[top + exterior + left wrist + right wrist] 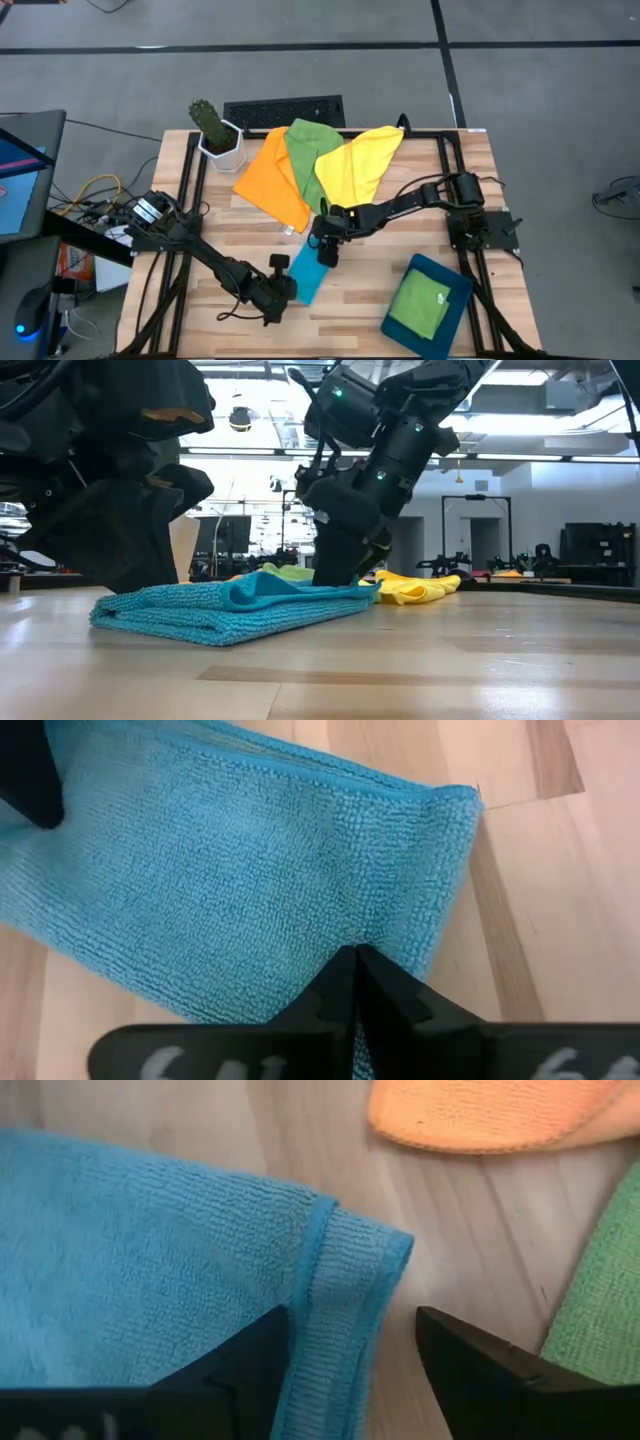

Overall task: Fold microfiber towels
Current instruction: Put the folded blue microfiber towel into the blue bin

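High view: blue towel (310, 274) lying folded on the table (400, 300), between both grippers. Right gripper (326, 250) standing at the far end of this towel, fingers spread wide; in the right wrist view, one corner of the blue towel (340, 1270) sitting between the open fingers (480, 1360), not yet pinched. Left gripper (277, 296) pressing on the near end, clenched; in the left wrist view, closed fingertips (355, 985) resting on the blue pile, but cannot tell if any cloth is caught between them.

Low view: blue towel (230, 610) flat in two layers, upper edge a little wavy under the right gripper (345, 575).

Just beyond the right gripper: orange towel (272, 178), green towel (306, 150) and yellow towel (358, 160), overlapping and unfolded. Well to its side: teal tray (425, 310) holding a second green towel (420, 303), already folded.

Step in hand, probably: taking hold of the folded blue towel, right gripper closing. Next move likely calls for closing the right gripper on the corner, then carrying the towel to the tray, keeping the layers together.
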`<action>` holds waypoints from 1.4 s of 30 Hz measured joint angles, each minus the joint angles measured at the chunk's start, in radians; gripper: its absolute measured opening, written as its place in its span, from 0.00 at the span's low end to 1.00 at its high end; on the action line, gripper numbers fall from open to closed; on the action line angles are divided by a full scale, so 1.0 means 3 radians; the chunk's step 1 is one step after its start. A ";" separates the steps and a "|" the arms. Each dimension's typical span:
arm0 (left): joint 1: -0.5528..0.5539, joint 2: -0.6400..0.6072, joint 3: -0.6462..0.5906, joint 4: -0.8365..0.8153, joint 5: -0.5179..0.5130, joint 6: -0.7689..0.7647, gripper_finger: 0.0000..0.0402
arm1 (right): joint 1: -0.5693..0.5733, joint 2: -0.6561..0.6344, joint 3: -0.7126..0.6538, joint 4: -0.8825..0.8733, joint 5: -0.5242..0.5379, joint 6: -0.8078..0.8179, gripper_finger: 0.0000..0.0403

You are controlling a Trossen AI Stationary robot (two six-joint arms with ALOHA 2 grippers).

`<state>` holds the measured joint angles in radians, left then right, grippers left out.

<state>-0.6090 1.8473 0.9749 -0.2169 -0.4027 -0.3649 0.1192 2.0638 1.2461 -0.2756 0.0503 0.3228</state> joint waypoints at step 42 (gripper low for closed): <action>-0.0286 -0.0865 0.0114 -0.0914 -0.0621 -0.0135 0.02 | 0.1593 -0.1633 0.0080 -0.1514 0.0523 0.2348 0.04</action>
<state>-0.6949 1.5879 1.0092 -0.4911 -0.5889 -0.4053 0.5971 1.5737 1.2701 -0.7299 0.2071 1.0272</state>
